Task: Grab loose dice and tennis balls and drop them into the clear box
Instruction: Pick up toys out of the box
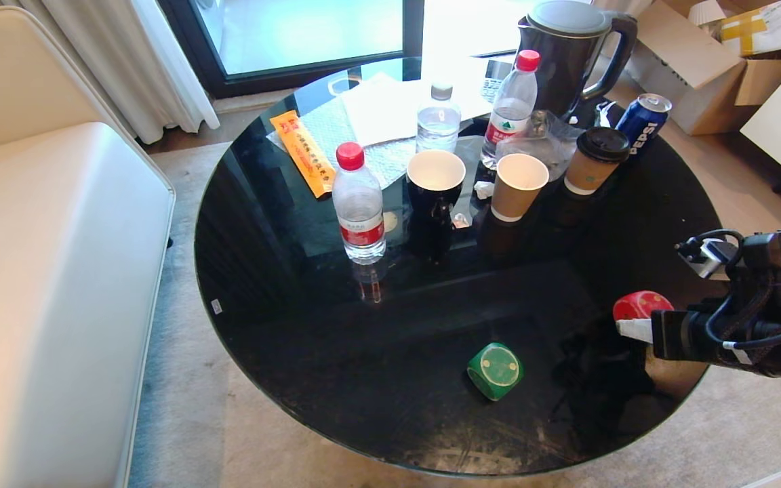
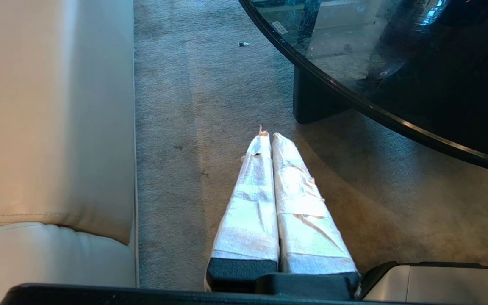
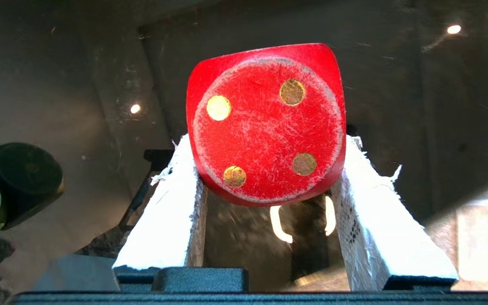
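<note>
Nearest, at about five o'clock on the round black glass table [image 1: 282,325], the green die [image 1: 495,370] sits alone close to the rim. Just beyond it at four o'clock, the right gripper [image 1: 634,318] reaches in from the table's edge, and its white-wrapped fingers [image 3: 172,203] press against both sides of the red die [image 3: 267,123], four gold dots facing the wrist camera; the jaws are clamped on that die, which is held above the glass surface. The left gripper [image 2: 271,137] hangs off the table at about eight o'clock, over the carpet [image 2: 210,84] between the table and the white sofa [image 2: 49,110], its taped fingers pressed together and holding nothing. Farther, around the centre toward twelve o'clock, stand a red-capped water bottle [image 1: 359,203], paper cups [image 1: 518,184] and a black kettle [image 1: 570,47]
</note>
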Tool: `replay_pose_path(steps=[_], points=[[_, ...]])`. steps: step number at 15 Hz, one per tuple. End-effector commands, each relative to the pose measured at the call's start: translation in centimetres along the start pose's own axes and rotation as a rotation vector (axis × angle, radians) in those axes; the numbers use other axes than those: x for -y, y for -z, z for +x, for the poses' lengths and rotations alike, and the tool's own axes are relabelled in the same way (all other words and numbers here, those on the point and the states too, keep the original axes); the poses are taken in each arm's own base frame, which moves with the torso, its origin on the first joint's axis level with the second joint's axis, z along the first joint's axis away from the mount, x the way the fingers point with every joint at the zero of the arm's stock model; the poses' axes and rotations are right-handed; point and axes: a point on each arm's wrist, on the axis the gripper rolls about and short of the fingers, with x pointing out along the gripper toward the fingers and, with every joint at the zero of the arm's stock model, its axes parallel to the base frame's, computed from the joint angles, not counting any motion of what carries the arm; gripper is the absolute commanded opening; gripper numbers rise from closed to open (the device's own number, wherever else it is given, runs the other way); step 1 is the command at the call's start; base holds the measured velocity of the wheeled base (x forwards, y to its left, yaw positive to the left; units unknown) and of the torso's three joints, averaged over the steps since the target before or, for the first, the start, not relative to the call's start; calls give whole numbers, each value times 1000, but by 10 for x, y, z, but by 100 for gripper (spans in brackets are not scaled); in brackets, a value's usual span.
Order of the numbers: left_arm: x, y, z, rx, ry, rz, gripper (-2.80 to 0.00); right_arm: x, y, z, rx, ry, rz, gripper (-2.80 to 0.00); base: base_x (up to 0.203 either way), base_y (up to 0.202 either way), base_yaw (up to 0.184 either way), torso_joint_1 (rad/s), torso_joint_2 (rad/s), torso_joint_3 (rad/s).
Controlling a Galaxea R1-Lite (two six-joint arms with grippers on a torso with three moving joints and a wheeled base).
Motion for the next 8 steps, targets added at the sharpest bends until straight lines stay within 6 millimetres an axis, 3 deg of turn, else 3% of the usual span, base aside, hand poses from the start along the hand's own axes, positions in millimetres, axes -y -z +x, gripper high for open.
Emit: replay_pose_path(steps=[1, 3, 8], points=[[0, 0, 0, -1, -2, 0, -280, 0, 2, -24, 12, 5, 4, -280, 0, 0, 0, 0, 0, 0], [0, 0, 0, -1, -1, 0, -280, 2, 17, -34, -95, 18, 4, -280, 0, 0, 0, 0, 0, 0], [0, 0, 0, -1, 0, 0, -280, 3, 21, -2, -140, 29, 50, -280, 0, 0, 0, 0, 0, 0]])
